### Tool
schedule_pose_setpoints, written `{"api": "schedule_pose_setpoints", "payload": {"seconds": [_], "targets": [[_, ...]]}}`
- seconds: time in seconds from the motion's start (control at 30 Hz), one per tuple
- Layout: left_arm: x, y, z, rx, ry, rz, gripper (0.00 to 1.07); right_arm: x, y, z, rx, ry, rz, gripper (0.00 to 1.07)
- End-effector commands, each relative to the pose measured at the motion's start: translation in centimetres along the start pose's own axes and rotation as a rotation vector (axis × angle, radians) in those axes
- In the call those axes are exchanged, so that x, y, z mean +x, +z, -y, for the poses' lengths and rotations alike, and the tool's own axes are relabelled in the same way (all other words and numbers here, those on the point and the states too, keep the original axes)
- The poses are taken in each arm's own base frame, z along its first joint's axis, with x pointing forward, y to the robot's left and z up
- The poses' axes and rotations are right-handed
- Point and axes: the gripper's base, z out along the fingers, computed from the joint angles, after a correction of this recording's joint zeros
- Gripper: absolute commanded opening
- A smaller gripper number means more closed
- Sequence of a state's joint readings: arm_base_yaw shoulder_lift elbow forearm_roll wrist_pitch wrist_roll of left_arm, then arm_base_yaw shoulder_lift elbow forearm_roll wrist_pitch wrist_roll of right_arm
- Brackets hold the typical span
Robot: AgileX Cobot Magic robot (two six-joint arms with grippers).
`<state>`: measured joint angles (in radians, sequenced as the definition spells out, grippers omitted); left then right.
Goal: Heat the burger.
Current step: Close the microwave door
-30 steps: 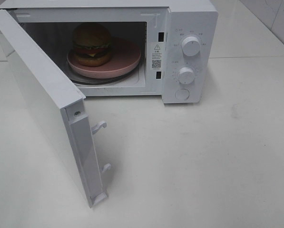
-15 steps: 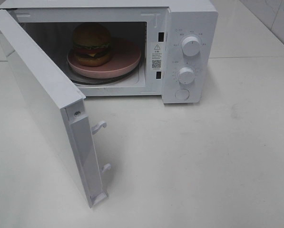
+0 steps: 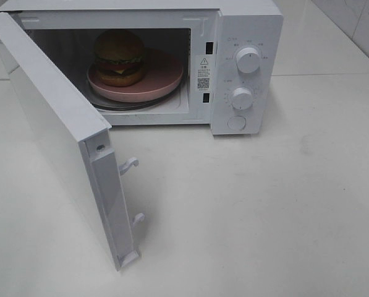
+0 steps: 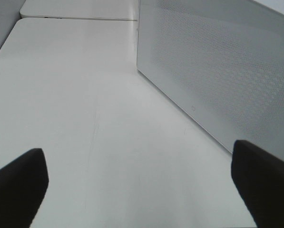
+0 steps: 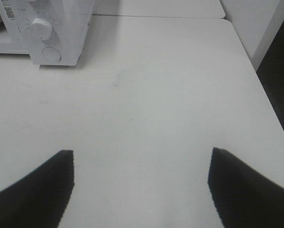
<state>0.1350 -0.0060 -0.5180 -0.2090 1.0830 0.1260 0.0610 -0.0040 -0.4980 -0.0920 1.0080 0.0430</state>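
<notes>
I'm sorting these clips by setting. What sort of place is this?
Likely a lab mock-up of a kitchen counter: a white microwave, door open, holding a burger on a pink plate, standing on a plain white table.

White microwave [image 3: 252, 28] sits at the back of the white table [image 3: 264, 216], door [image 3: 48, 124] standing wide open. Pink plate [image 3: 165, 77] inside on the turntable [image 3: 119, 104]. 2 knobs [image 3: 248, 60] stacked above 1 round button [image 3: 237, 122].

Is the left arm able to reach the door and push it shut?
Probably yes. The left gripper is open and empty, the door shows its outer face just ahead of it, and only bare table lies between them.
</notes>
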Motion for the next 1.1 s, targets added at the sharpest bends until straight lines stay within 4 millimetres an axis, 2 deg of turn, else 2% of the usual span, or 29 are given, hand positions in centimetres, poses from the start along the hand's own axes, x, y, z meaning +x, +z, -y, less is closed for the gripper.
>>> {"api": "schedule_pose_setpoints", "payload": {"seconds": [0.03, 0.93, 1.1], "targets": [[0.03, -0.18, 0.05, -0.002, 0.002, 0.030, 0.98, 0.15, -0.34, -0.01, 0.004, 0.010, 0.037, 0.75], [0.02, -0.18, 0.10, 0.004, -0.001, 0.032, 0.98, 0.15, -0.34, -0.01, 0.004, 0.010, 0.037, 0.75], [-0.82, -0.14, 0.07, 0.003, -0.005, 0.037, 0.98, 0.15, -0.34, -0.01, 0.004, 0.011, 0.038, 0.75]]}}
